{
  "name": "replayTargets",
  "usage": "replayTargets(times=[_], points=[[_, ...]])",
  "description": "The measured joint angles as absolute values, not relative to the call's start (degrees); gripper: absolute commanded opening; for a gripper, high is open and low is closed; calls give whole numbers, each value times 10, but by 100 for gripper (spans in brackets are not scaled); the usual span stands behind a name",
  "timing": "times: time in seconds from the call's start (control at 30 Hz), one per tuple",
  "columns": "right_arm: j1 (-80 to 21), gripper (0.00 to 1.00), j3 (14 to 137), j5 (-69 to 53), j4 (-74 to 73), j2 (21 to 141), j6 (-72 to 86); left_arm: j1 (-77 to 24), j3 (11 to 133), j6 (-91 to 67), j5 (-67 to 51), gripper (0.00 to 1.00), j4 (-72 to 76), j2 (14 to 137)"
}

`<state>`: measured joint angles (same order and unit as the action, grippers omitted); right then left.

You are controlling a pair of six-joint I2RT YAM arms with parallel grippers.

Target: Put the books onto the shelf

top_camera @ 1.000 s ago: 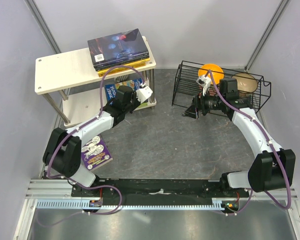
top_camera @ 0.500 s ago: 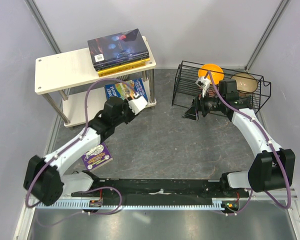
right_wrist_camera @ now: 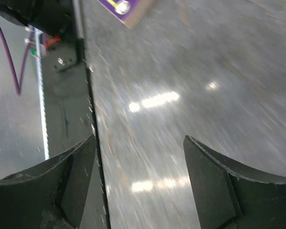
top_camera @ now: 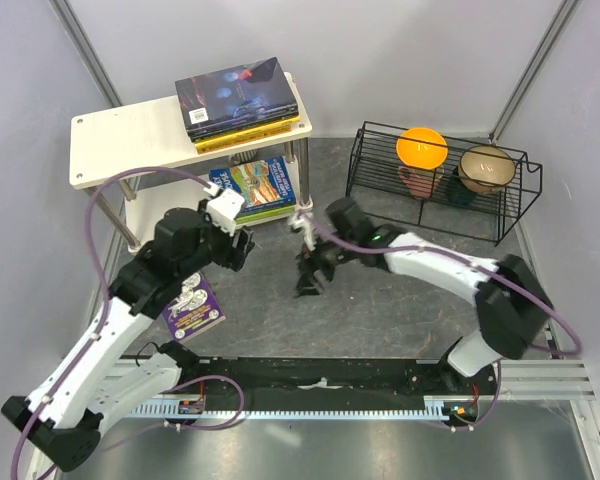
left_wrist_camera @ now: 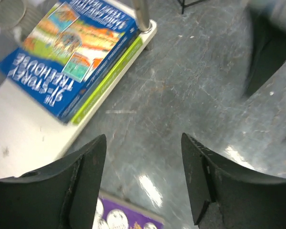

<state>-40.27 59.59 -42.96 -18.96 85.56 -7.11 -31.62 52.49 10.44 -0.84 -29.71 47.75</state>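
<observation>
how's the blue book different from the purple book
The blue book lies on the shelf's lower board, stacked on a green book; the purple book lies alone on the grey table. The blue book's cover shows an orange picture; the purple book's shows white cartoon figures. Both lie flat, cover up.

we see a grey, mottled worktop (top_camera: 380, 290), scuffed and slightly glossy, closed in by pale lilac-grey walls (top_camera: 400, 50) at the back and on both sides. slim metal poles (top_camera: 90, 55) slant up the two far corners. soft overhead light leaves white glints (right_wrist_camera: 152, 101) on the grey surface. at the far left stands the shelf (top_camera: 130, 145), pale boards on chrome legs; at the far right, a black wire rack (top_camera: 354, 168). along the near edge runs a ribbed aluminium rail (top_camera: 320, 405), with a black strip (top_camera: 320, 370) just behind it.
</observation>
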Motion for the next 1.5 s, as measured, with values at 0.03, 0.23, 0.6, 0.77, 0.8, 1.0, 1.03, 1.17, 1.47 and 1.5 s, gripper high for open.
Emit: replayTargets(times=[0.03, 0.23, 0.6, 0.77, 0.8, 1.0, 1.03, 1.17, 1.47, 1.5], points=[[-432, 81, 600, -420, -154, 882, -49, -316, 547, 80, 2, 83, -328, 474], [-566, 81, 621, -383, 3, 1045, 94, -316, 635, -9, 43, 87, -420, 396], [-640, 80, 759, -183, 170, 1235, 375, -316, 694, -66, 76, 87, -521, 330], [-653, 56, 813, -144, 180, 1280, 451, -316, 694, -83, 81, 87, -545, 302], [-655, 52, 816, -136, 179, 1283, 462, -316, 695, -86, 82, 87, -547, 295], [-654, 0, 807, -112, 173, 1289, 496, -316, 699, -100, 86, 87, -552, 281], [-652, 0, 804, -114, 178, 1288, 497, -316, 699, -101, 85, 87, -553, 281], [-641, 0, 769, -121, 206, 1269, 503, -316, 699, -107, 84, 87, -557, 281], [-565, 0, 651, -133, 146, 1159, 421, -316, 661, -147, 36, 84, -545, 281], [-553, 0, 637, -134, 133, 1147, 409, -316, 645, -160, 24, 83, -538, 281]])
